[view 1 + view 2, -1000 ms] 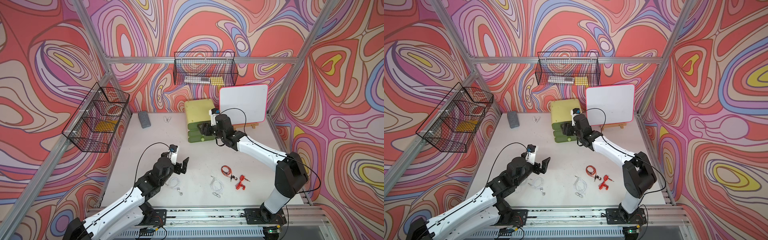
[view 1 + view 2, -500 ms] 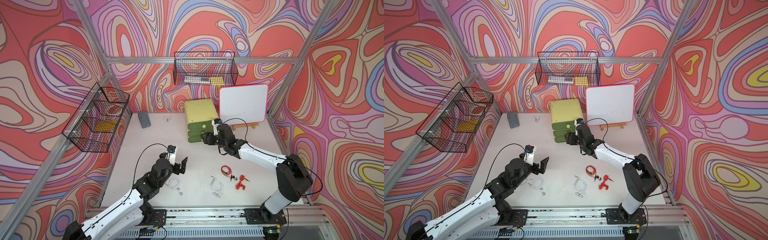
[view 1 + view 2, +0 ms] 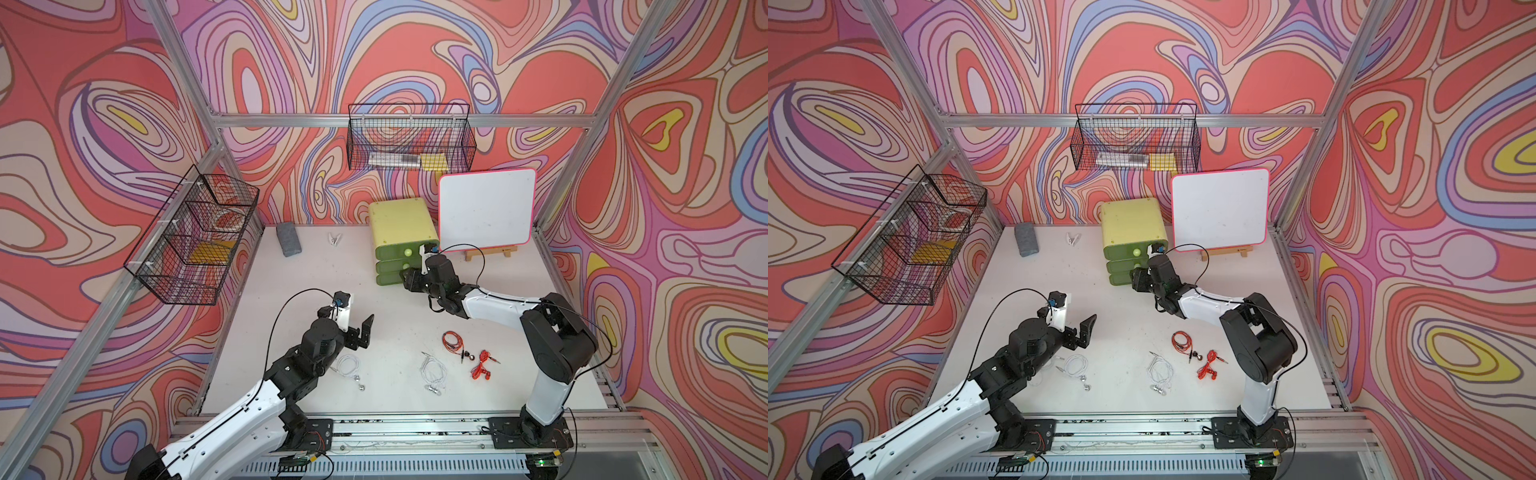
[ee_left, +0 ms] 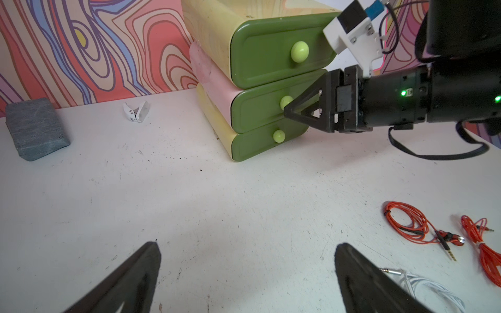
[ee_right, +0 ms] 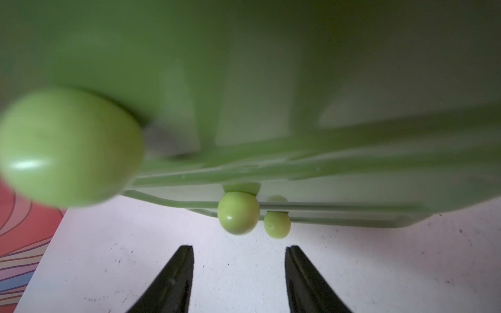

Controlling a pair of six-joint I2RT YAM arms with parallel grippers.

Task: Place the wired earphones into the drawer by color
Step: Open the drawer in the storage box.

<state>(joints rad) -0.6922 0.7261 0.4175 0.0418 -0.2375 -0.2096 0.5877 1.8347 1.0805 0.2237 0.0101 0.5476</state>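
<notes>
Aligning for the pull: right end effector (image 5: 238, 248), partly open and empty, is to be centred on the middle drawer knob (image 5: 238, 212) before closing. Wired earphones (image 3: 434, 370) are seen loose on the worktop (image 3: 395, 316), lower centre.

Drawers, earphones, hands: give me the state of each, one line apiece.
Top drawer: shut.
Middle drawer: shut.
Bottom drawer: shut.
White earphones: two coiled bundles, loose on the table.
Red earphones: two bundles, loose on the table.
Left hand: open, empty, above the table.
Right hand: open, pointed at the middle drawer's knob, nothing gripped.
</notes>
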